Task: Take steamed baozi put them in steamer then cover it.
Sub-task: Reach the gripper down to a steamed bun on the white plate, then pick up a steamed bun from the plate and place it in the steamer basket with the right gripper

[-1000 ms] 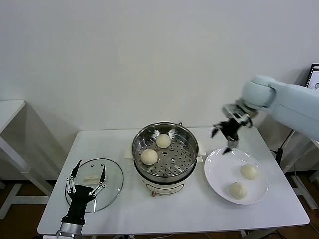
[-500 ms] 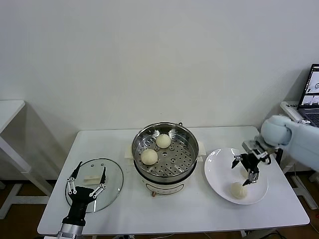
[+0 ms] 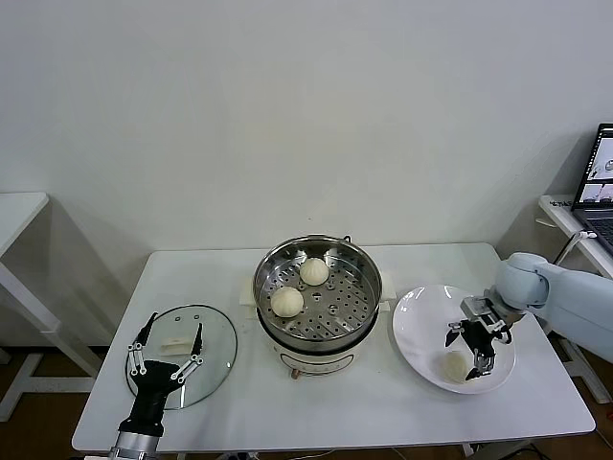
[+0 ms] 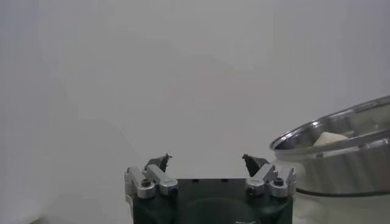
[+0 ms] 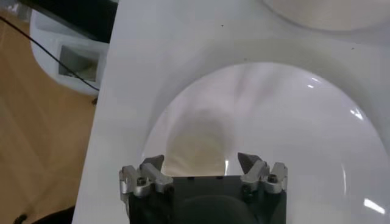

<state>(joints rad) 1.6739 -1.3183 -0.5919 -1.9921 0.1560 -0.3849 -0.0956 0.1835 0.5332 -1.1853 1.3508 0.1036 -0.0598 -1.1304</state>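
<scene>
The steamer stands mid-table with two baozi on its perforated tray, one at the back and one at the front left. My right gripper is open and low over the white plate, its fingers on either side of a baozi. In the right wrist view that baozi lies between the open fingers of the right gripper, on the plate. The fourth baozi is hidden behind the right wrist. My left gripper is open and idle over the glass lid.
The left wrist view shows the left gripper open and the steamer's rim off to one side. A side table stands at far left. A laptop sits on a stand at far right, beyond the table edge.
My right gripper has come from above the table beside the steamer down onto the plate, and now straddles the nearer baozi. The left arm has not moved.
</scene>
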